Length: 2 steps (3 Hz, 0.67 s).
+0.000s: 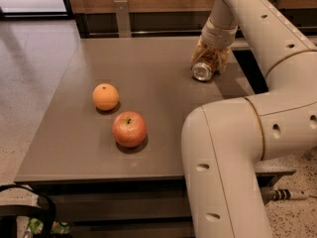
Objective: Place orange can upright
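The orange can [202,71] lies on its side at the back right of the grey table [148,63], with its shiny silver end facing the camera. My gripper [209,63] comes down from above and is closing on the can, with its yellowish fingers [197,52] around the mottled brownish-orange body. The can rests on or just above the tabletop. Most of its body is hidden by the fingers.
A round orange fruit [106,96] and a red apple [129,129] sit on the left half of the table. My large white arm [233,148] fills the right foreground. The table's right edge runs close beside the can.
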Motion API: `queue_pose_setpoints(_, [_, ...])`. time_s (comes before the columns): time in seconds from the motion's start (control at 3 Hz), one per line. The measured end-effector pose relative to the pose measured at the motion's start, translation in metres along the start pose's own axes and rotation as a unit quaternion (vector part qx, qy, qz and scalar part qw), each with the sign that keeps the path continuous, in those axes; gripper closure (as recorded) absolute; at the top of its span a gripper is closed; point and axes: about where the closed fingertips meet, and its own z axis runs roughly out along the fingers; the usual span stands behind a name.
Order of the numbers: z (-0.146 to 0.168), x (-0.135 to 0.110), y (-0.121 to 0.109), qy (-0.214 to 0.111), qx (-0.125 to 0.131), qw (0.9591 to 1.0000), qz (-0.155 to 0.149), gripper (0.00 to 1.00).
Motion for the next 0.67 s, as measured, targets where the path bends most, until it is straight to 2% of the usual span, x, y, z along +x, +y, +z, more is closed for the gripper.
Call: queue_pose_setpoints(0.67, [0.0021, -0.0043, 0.0024, -0.006, -0.003, 1.0, 0.0, 0.88])
